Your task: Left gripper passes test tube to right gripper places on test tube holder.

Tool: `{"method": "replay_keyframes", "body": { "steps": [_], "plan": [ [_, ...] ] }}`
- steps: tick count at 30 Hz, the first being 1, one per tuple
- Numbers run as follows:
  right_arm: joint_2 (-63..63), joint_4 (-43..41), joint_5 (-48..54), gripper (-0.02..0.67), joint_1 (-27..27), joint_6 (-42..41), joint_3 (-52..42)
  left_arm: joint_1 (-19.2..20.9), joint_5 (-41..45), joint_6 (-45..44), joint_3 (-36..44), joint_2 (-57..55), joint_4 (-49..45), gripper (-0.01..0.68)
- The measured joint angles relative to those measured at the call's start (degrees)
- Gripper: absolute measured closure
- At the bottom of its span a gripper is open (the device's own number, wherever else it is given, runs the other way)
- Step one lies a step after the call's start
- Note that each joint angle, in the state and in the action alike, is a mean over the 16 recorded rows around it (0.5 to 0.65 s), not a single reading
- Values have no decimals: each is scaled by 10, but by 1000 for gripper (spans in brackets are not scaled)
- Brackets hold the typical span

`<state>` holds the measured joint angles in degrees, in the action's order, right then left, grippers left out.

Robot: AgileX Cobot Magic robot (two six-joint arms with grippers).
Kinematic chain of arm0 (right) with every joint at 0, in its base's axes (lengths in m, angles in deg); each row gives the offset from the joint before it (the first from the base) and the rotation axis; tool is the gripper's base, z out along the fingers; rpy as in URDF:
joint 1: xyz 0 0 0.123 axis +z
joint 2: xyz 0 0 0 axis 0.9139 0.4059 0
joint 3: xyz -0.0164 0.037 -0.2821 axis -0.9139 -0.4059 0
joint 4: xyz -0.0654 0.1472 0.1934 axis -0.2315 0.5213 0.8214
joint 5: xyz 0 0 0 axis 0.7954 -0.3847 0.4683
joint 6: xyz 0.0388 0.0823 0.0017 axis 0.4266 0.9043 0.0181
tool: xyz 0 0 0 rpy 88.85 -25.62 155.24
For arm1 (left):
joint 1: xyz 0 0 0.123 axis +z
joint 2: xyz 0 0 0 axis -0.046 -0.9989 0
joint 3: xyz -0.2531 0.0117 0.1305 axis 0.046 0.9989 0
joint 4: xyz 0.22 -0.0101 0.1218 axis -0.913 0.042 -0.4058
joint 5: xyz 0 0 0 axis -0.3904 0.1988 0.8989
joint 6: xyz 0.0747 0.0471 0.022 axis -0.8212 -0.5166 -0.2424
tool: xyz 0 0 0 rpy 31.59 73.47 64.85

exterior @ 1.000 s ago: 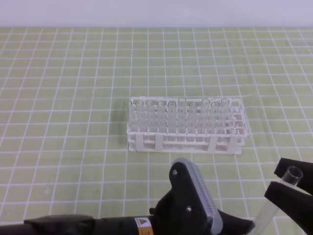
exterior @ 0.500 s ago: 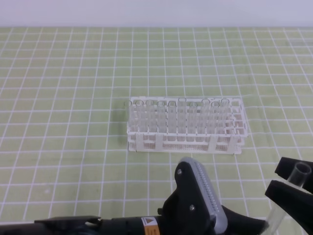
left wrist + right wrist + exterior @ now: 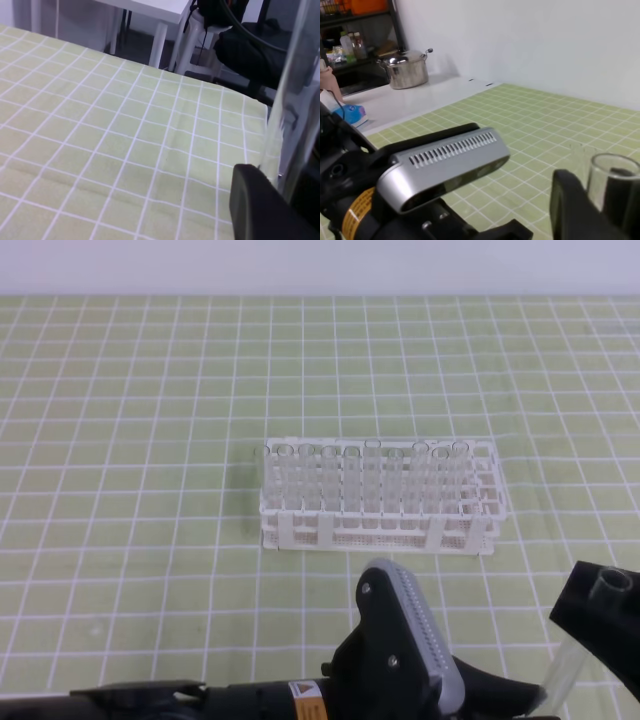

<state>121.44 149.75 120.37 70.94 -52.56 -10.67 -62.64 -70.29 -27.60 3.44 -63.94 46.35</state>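
The green white-gridded tabletop [image 3: 120,440] carries the white lattice test tube holder [image 3: 378,497], standing upright mid-surface with clear tubes in its holes. My black left tool [image 3: 500,702] reaches across low in front; its grip I cannot tell. My black right tool [image 3: 600,625] clamps the long clear test tube [image 3: 580,645], tilted, near the right edge

A lab bench: gridded green mat [image 3: 150,390], white test tube holder [image 3: 380,495], shelving [image 3: 355,30] behind.
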Motion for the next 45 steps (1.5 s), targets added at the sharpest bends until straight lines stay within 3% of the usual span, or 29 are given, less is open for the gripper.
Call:
{"method": "replay_keyframes", "body": {
  "steps": [35, 41, 45],
  "plan": [
    [0, -1, -4, 639, 0, -4, 0, -1, 3, -17, -1, 6, 70, 640],
    [0, -9, -21, 639, 0, -3, 0, 0, 59, -18, -1, 34, 73, 635],
    [0, -14, -37, 639, 0, -2, 0, 0, 146, -21, -1, 76, 74, 637]
  ]
}}
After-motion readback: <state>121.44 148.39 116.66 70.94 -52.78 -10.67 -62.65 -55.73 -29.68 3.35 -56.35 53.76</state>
